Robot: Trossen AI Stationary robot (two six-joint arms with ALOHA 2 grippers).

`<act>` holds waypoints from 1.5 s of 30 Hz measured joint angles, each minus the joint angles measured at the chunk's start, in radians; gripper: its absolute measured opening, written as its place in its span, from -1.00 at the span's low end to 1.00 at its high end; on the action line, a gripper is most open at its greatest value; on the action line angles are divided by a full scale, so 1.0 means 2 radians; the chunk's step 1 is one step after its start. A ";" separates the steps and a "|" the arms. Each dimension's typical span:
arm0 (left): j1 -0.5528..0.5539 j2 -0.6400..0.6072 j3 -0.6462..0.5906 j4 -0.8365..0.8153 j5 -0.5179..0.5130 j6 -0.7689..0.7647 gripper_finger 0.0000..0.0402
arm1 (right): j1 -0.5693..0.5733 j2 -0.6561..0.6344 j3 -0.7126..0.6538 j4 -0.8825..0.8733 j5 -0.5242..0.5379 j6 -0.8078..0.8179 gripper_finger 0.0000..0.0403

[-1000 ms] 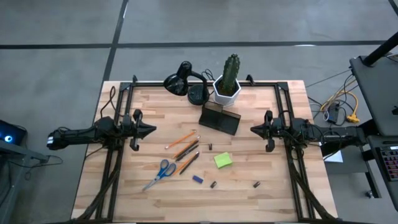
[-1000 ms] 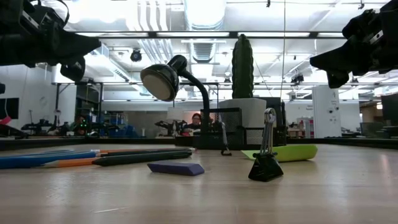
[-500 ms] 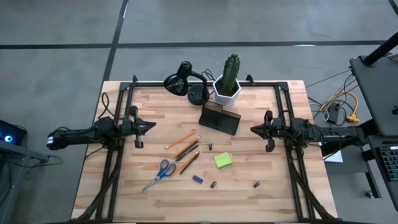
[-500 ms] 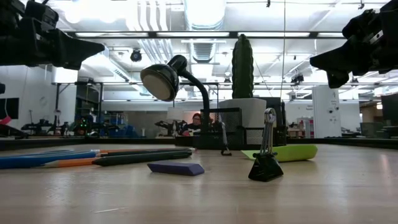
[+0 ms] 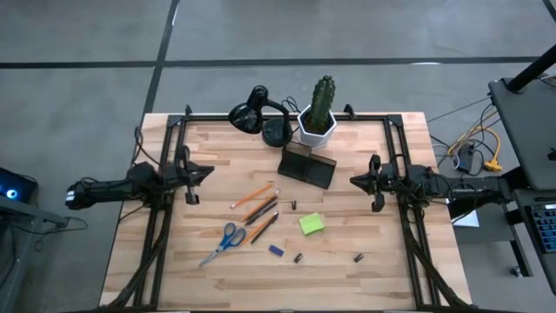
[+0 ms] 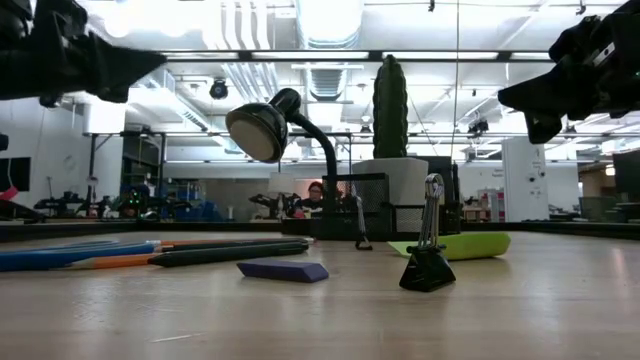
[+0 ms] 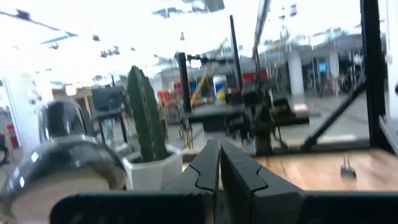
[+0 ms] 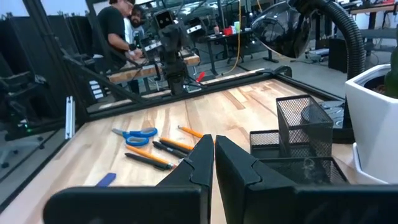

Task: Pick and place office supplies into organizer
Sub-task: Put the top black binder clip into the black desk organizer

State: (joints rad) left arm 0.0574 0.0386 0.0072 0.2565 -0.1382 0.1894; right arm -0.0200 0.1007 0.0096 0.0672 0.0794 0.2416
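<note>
1. The left end effector (image 5: pixel 198 171) hangs above the left side of the light wooden tabletop (image 5: pixel 382 278); its two dark fingers (image 7: pixel 208 165) are pressed together with nothing between them.
2. The right end effector (image 5: pixel 357 181) hangs over the right side, clenched and empty, its fingers (image 8: pixel 202 158) touching along their length.
3. The dark mesh rectangular organizer (image 5: pixel 308 166) stands at the far middle of the tabletop, just in front of the white hexagonal pot with a green cactus (image 5: pixel 318 121) and near the black desk lamp (image 5: pixel 257 114).
4. Orange and dark pencils (image 5: pixel 257 205) lie at the centre, nearer than the organizer.
5. Blue-handled scissors (image 5: pixel 224 241) lie to the near left of the pencils.
6. A lime-green square sticky-note pad (image 5: pixel 312 224) rests right of the pencils, apart from them.
7. A small blue block (image 5: pixel 275 250) lies near the front, between scissors and pad.
8. Small dark binder clips (image 5: pixel 357 257) sit scattered near the pad; one (image 6: pixel 428 250) stands upright in the low view.
</note>
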 joint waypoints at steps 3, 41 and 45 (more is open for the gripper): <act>0.000 0.000 0.000 0.037 0.001 -0.001 -1.00 | 0.000 0.000 0.000 0.001 0.000 0.001 -0.96; 0.000 0.034 0.000 0.091 -0.046 -0.315 -0.82 | 0.000 0.001 0.000 0.133 0.142 0.294 -0.89; 0.000 0.048 0.002 0.098 -0.046 -0.316 -0.62 | 0.002 0.009 0.000 0.134 0.140 0.309 -0.74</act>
State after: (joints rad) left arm 0.0574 0.1341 0.0105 0.4524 -0.2295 -0.4421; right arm -0.0170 0.1190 0.0101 0.3355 0.3587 0.8601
